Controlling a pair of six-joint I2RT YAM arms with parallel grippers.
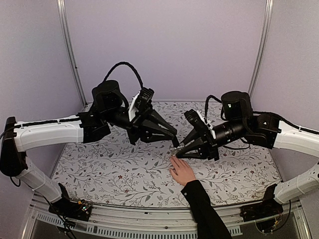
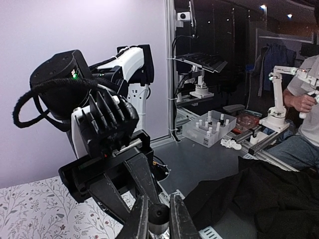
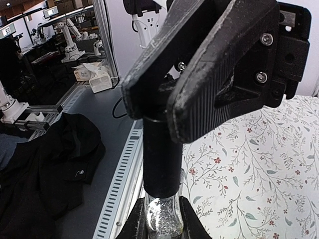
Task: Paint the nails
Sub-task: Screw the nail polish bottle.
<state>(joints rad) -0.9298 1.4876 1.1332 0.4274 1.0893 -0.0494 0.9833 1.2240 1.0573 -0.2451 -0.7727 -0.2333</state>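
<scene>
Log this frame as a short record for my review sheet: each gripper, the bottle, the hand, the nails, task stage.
left gripper: jaws shut on glitter bottle, at its black cap
right gripper: jaws shut on glitter bottle, at its glass body
cap: appears seated on the bottle
hand: flat on table, black sleeve, just near of the bottle
nails: too small to judge paint
stage: bottle not yet opened
</scene>
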